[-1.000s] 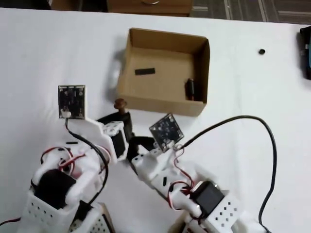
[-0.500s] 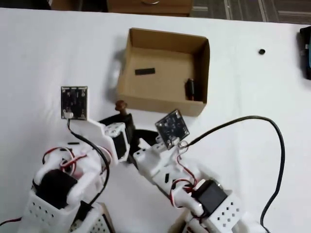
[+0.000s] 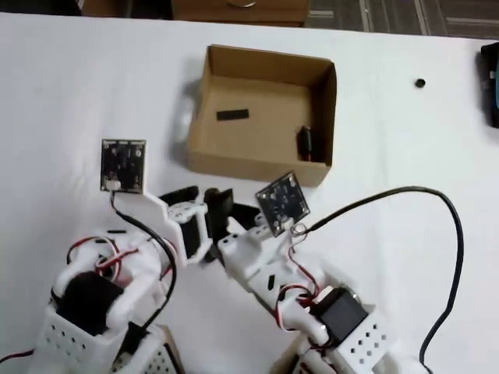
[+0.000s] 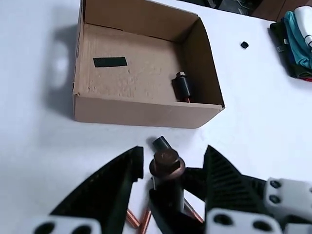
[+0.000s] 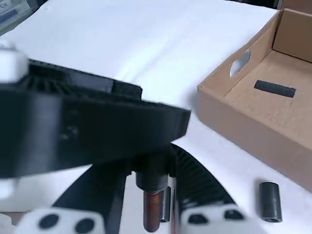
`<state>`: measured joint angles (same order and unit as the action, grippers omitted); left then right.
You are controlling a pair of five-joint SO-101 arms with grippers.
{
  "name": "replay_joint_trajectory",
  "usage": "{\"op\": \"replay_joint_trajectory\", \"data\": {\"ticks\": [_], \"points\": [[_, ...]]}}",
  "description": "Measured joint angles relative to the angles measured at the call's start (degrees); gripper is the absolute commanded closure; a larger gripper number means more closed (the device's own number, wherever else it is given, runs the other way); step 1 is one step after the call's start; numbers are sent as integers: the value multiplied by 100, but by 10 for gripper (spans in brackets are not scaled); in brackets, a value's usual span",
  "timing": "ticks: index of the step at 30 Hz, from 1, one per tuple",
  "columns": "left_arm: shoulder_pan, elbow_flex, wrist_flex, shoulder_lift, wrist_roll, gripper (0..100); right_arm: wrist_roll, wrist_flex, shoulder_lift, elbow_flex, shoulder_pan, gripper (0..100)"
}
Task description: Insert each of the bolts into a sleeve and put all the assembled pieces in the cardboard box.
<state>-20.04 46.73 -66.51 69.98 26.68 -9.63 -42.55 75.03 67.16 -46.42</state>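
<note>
White table (image 3: 78, 78), cardboard box (image 3: 257, 164) upper centre of high view. Right gripper (image 5: 152, 195) clamps bolt (image 5: 150, 214) just below it, left gripper (image 4: 174, 155) spread wide around. Loose sleeve (image 4: 160, 143) beside bolt — bolt already pushed through another.

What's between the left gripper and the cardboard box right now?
Left wrist view: a black sleeve lies on the white table just past the copper-headed bolt inside the open left gripper; beyond it, bare table to the cardboard box.

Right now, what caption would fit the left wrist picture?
A bolt between the jaws of the left gripper, a sleeve near it, one assembled piece in the box.
</note>
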Motion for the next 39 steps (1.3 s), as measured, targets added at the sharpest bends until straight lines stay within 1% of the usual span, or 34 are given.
{"op": "replay_joint_trajectory", "data": {"ticks": [2, 5, 7, 9, 10, 11, 13, 15, 20, 22, 24, 28, 31, 35, 39], "points": [[114, -220, 79, 0, 0, 793, 0, 0, 0, 0, 114, 980], [475, -782, 237, 0, 0, 801, 0, -9, 0, 0, 484, 980], [782, -1178, 273, 0, -9, 859, 0, -18, 0, 0, 782, 980], [1046, -1503, 281, 9, -141, 976, 0, -97, 0, 0, 1073, 980], [1152, -1609, 281, 44, -246, 989, 0, -149, 0, 0, 1222, 980], [1257, -1679, 281, 53, -343, 965, 0, -202, 0, 0, 1345, 980], [1495, -1697, 264, 53, -527, 984, 0, -281, 0, 0, 1565, 980], [1723, -1600, 202, 53, -853, 980, 0, -299, 0, -26, 1829, 980], [2286, -536, 0, 44, -2022, 980, 44, -598, -35, -695, 2251, 980], [2453, 88, 0, 9, -2356, 980, 334, -721, -264, -1037, 2303, 980], [2479, 703, 114, 0, -2532, 980, 510, -738, -747, -1371, 2426, 980], [2505, 1846, 800, 0, -2646, 980, 615, -782, -2092, -2382, 2681, 980], [2505, 2681, 1600, 0, -2655, 980, 642, -1011, -3367, -3455, 2822, 980], [2505, 3710, 2620, 0, -2655, 980, 642, -1741, -5169, -5213, 3068, 980], [2505, 4378, 3095, 0, -2655, 980, 642, -2664, -6813, -7165, 3262, 980]]}}
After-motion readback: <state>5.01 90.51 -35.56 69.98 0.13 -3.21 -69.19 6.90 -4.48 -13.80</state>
